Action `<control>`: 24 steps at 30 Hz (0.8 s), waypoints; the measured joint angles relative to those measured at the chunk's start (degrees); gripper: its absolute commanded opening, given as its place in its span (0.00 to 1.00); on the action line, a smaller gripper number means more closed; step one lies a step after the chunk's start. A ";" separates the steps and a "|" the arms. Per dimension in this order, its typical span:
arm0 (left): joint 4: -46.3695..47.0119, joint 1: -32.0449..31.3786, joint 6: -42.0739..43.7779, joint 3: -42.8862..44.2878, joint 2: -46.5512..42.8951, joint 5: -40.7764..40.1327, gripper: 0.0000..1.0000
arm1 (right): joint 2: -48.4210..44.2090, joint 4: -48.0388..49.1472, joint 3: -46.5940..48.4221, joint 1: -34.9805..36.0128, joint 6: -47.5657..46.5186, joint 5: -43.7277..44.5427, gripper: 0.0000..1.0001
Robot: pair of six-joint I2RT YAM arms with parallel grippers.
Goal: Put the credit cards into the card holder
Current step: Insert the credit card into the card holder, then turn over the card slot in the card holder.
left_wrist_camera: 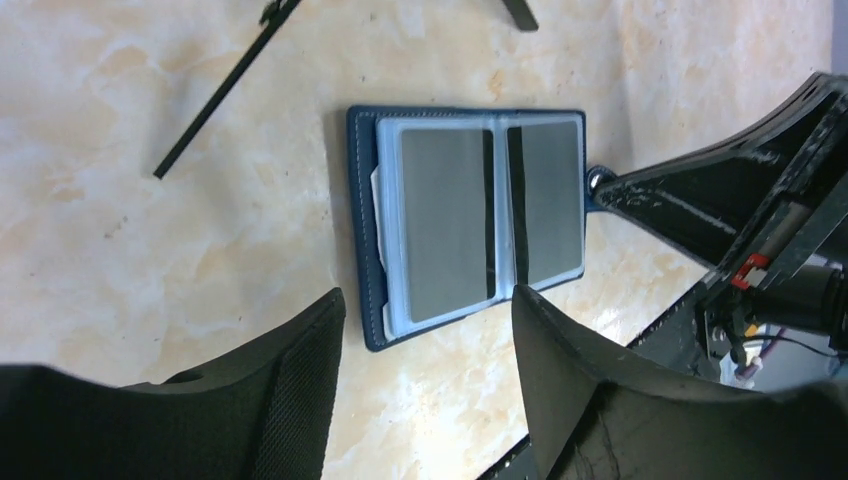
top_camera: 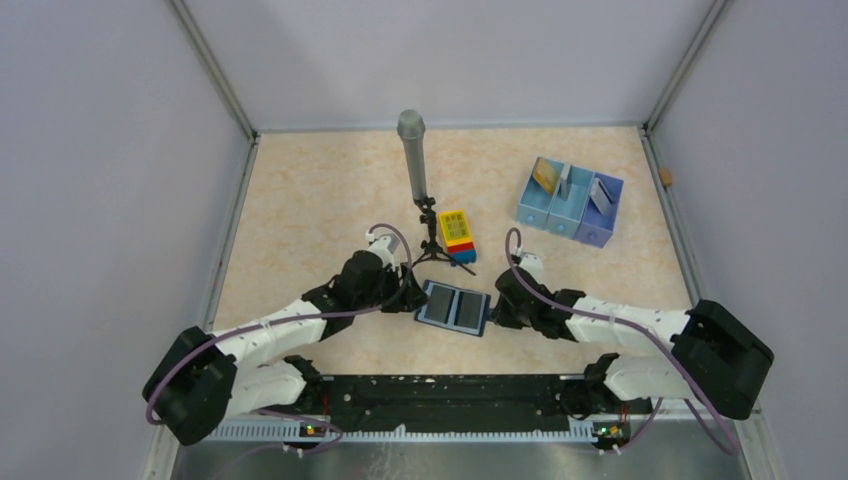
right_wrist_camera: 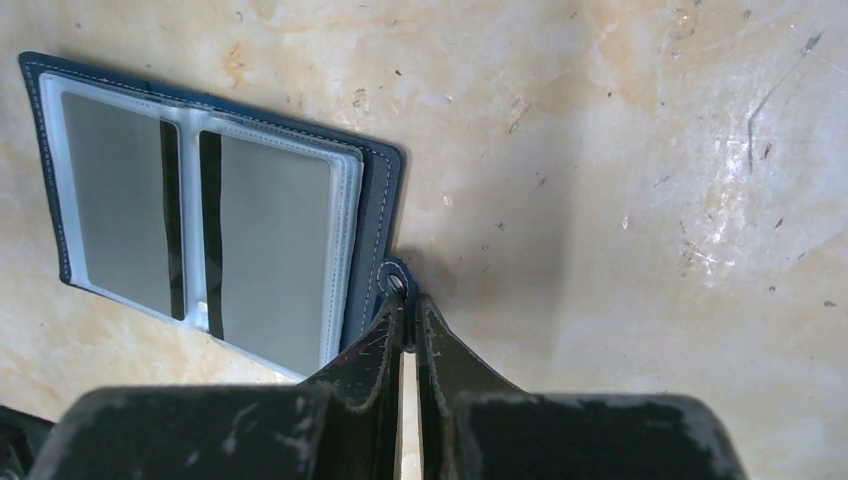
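The task looks barely begun, or at most partly done. The card holder (top_camera: 455,307) lies spread open and flat on the desk (top_camera: 320,200), at about 6 o'clock from the desk's middle, between the two arms. Its clear sleeves face up and show two grey panels (left_wrist_camera: 440,225), each with a dark stripe. These may be cards already lodged in the sleeves, but I cannot tell that for sure.

The credit cards (top_camera: 545,176) that are plainly still waiting stand on edge in the pale blue tray (top_camera: 548,212), well apart from the holder at about 2 o'clock on the desk. One is gold and two look paler, with one to a compartment as far as I can see. So, by my reading, opening the holder is done, and fetching and slotting those cards is left.

The right fingers (right_wrist_camera: 375,345) are pressed together, clamped on the snap tab (right_wrist_camera: 393,280) at the holder's 3 o'clock edge, pinning it flat. The left fingers (left_wrist_camera: 290,400) stand well apart at the holder's 9 o'clock side. They hold nothing and touch nothing, with the holder's edge showing in the gap between them.
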 measured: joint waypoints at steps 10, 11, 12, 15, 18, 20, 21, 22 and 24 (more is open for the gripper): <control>1.29 4.11 -2.58 -2.43 5.33 9.09 0.47 | -3.37 5.84 -4.42 -3.13 -2.86 -5.03 0.00; 1.57 4.28 -2.69 -2.43 6.36 9.51 0.47 | -3.37 5.90 -4.42 -3.19 -3.06 -5.14 0.00; 1.77 4.39 -2.82 -2.43 7.19 9.84 0.47 | -3.37 5.90 -4.42 -3.28 -3.19 -5.31 0.00; 2.84 4.48 -3.08 -2.43 8.72 10.47 0.47 | -3.37 5.97 -4.42 -3.41 -3.50 -5.55 0.00; 4.92 4.57 -3.56 -2.45 10.08 11.23 0.41 | -3.37 5.99 -4.42 -3.43 -3.61 -5.64 0.00; 7.41 4.70 -4.11 -2.91 11.32 12.26 0.34 | -3.37 6.01 -4.44 -3.43 -3.63 -5.66 0.00; 9.29 4.87 -4.35 -3.56 11.96 12.96 0.32 | -3.37 6.01 -4.44 -3.43 -3.61 -5.66 0.00; 10.64 5.14 -4.81 -4.15 12.22 13.51 0.30 | -3.37 5.99 -4.44 -3.43 -3.61 -5.66 0.00; 13.84 6.01 -5.70 -5.79 12.70 14.67 0.26 | -3.37 6.01 -4.44 -3.43 -3.61 -5.70 0.00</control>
